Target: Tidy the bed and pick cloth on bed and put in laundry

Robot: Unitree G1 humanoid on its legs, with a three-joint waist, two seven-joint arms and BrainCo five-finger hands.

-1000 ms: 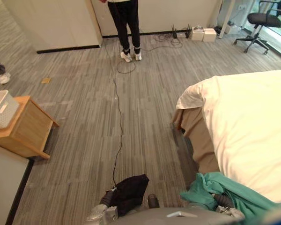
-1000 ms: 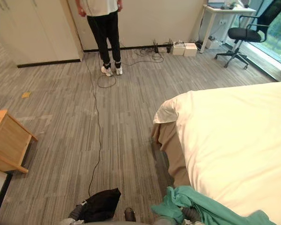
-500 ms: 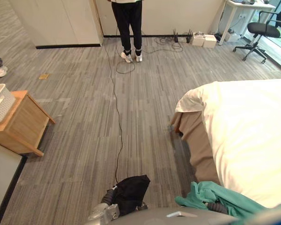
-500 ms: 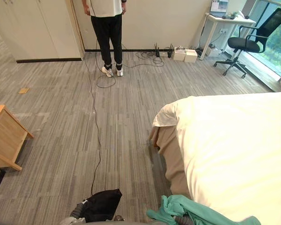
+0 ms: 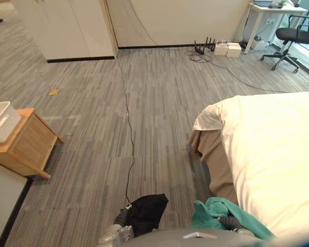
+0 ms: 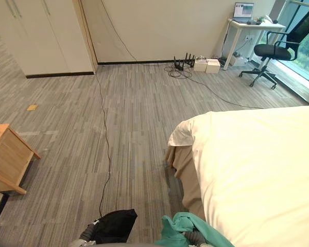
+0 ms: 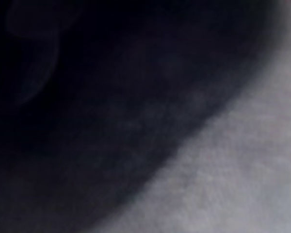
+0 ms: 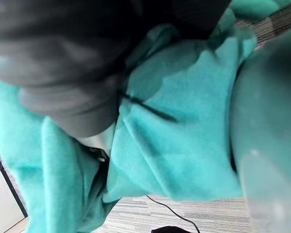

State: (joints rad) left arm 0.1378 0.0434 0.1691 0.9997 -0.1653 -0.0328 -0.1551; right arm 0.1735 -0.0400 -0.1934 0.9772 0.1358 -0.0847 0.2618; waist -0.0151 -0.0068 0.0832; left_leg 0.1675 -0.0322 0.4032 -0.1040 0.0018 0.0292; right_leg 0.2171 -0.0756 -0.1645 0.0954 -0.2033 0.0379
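left hand (image 5: 122, 216), at bottom centre of the head view, is buried in a bunched black cloth (image 5: 146, 212); its own wrist camera sees dark fabric, so whether it is clamped cannot be told. right hand (image 5: 229, 222), just to the right of it, sits wrapped in a teal cloth (image 5: 212, 208) that covers it in the wrist view as well, so its state cannot be told either. the teal cloth's tail runs along the near edge of the bed (image 5: 278, 154) at lower right.

both cloths look light, soft and limp. they should drape and slide rather than hold a shape, so a bunched hold near the middle seems safer than a corner, and hanging ends may drag or snag.

at far left a white slotted basket (image 5: 1, 121), probably the laundry, rests on a wooden side table (image 5: 28, 141) whose corner juts toward the open carpet floor (image 5: 159, 103). the floor is wide between table and bed. at right, the bed's draped corner is the nearest edge to clear. a wardrobe (image 5: 67, 25) and an office chair (image 5: 291, 36) stand well apart along the top.
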